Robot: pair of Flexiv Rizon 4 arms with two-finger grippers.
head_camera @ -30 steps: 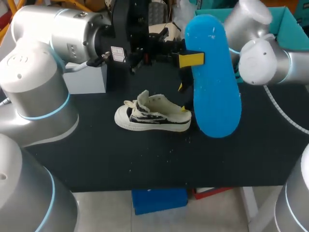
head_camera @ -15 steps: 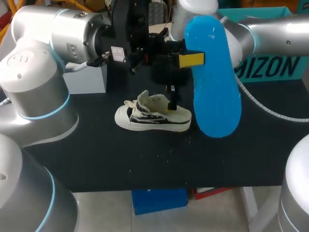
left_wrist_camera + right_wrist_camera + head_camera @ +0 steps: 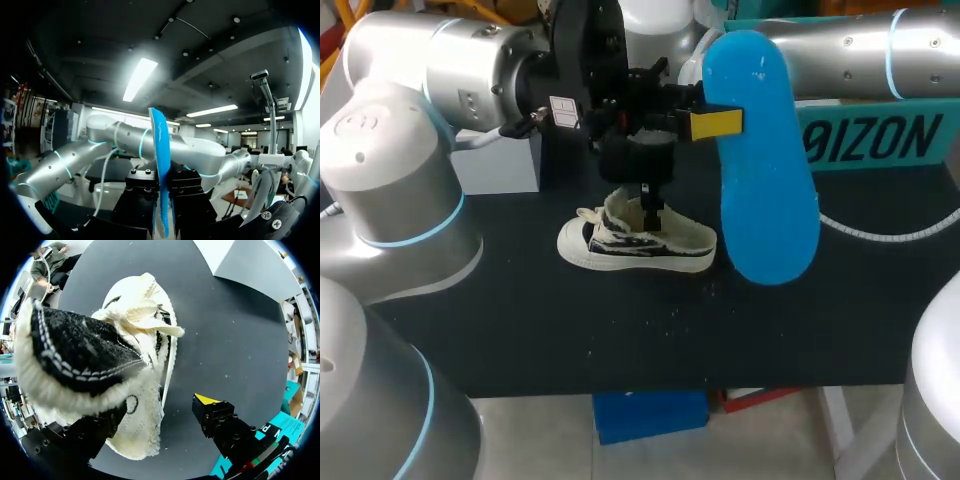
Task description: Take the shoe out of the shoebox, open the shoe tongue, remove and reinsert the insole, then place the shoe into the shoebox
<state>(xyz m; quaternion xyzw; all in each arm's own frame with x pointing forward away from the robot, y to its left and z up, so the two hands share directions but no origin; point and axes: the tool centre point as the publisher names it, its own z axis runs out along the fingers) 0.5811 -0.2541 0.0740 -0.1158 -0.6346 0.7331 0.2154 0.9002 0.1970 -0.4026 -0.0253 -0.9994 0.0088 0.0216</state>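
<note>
1. Head view: you see the shoe (image 3: 620,245) lying on the table (image 3: 570,330), with the right gripper (image 3: 647,205) at its opening.
2. Right wrist view alone shows you its fingers (image 3: 220,420) spread apart, gripping nothing.
3. Left wrist view: the left gripper (image 3: 162,200) clamps the insole (image 3: 161,150).

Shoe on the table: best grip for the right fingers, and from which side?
Take the shoe by its collar's side wall, from straight above, one finger inside and one outside. It stands upright on its sole with the opening up and the tongue lifted, so that thin wall should be easy to pinch.
</note>
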